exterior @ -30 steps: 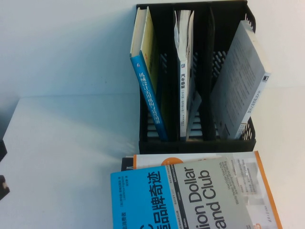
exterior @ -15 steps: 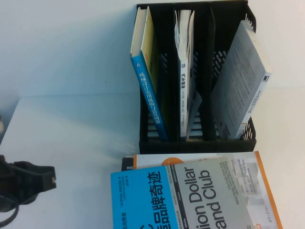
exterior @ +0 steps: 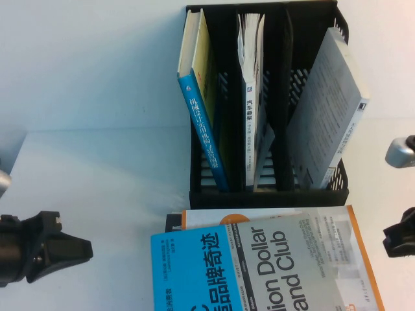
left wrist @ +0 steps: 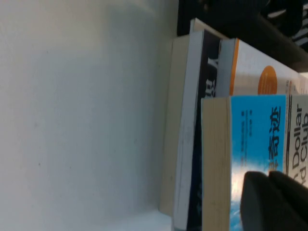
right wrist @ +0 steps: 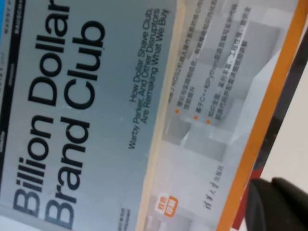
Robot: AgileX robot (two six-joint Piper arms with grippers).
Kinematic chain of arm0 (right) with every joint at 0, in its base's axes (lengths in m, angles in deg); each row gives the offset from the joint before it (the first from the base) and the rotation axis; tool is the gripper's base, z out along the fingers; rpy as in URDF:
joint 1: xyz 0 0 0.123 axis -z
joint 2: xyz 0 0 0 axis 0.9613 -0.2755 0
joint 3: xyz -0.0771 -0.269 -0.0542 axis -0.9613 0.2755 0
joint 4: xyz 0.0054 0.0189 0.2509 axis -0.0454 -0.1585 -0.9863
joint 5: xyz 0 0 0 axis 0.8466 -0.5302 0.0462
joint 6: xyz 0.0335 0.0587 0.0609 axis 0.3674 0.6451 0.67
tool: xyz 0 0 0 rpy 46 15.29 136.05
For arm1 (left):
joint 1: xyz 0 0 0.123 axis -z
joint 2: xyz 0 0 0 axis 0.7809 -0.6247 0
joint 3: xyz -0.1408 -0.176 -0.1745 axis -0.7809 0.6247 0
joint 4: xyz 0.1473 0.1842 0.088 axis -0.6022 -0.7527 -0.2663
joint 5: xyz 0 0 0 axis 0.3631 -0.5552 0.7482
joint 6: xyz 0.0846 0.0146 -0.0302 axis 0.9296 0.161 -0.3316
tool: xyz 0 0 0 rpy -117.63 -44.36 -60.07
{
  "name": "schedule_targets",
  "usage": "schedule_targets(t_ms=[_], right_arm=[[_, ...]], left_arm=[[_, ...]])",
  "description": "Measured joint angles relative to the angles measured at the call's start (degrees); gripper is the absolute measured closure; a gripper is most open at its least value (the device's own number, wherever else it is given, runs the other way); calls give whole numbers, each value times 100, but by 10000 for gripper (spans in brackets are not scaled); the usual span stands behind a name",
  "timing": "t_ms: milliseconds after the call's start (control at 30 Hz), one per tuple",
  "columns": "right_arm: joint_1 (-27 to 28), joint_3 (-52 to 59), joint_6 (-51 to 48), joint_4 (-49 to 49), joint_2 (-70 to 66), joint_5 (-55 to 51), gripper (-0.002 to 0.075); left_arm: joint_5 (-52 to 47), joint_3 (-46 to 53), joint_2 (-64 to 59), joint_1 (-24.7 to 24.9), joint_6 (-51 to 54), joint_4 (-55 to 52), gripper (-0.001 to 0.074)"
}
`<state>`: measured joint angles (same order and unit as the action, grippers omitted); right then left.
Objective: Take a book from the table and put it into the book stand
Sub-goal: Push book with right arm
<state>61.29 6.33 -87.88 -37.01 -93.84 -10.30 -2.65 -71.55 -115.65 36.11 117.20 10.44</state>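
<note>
The book (exterior: 259, 272) lies flat atop a near-side stack on the worktop (exterior: 97, 175), just near of the book stand (exterior: 269, 194). Left gripper (exterior: 81, 249) hovers left of it, right gripper (exterior: 395, 236) right; finger state of both cannot be told.

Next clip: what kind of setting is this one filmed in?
Probably a lab tabletop dressed as a desk: a plain white table, a black book stand holding books, and a stack topped by the book. The left claw and right claw flank the stack.

white table (exterior: 97, 188), book stand (exterior: 266, 194) on it, stacked books nearer
</note>
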Motion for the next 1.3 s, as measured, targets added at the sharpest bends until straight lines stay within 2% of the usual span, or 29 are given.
schedule_targets(t_ms=[200,267,367,533,633,800,1300], right_arm=[[-26,0,-90,-225,-563,14,729],[-38,0,-165,-358,-664,14,729],[-130,-5,-208,-488,-786,14,729],[-353,-36,-208,-525,-1128,2,729],[-481,-47,-208,-546,-1366,32,729],[-639,-64,-222,-771,-1691,55,729],[-1342,-400,-386,-1303,-2099,79,729]], left_arm=[[-334,0,-453,188,71,0,734],[-372,0,-559,336,81,-11,703],[-307,0,-689,586,81,-83,582],[-24,0,-837,887,-108,-156,278],[-9,0,-879,915,-95,-63,182],[-10,0,-1049,915,131,94,148],[-176,-5,-2607,929,1486,911,142]])
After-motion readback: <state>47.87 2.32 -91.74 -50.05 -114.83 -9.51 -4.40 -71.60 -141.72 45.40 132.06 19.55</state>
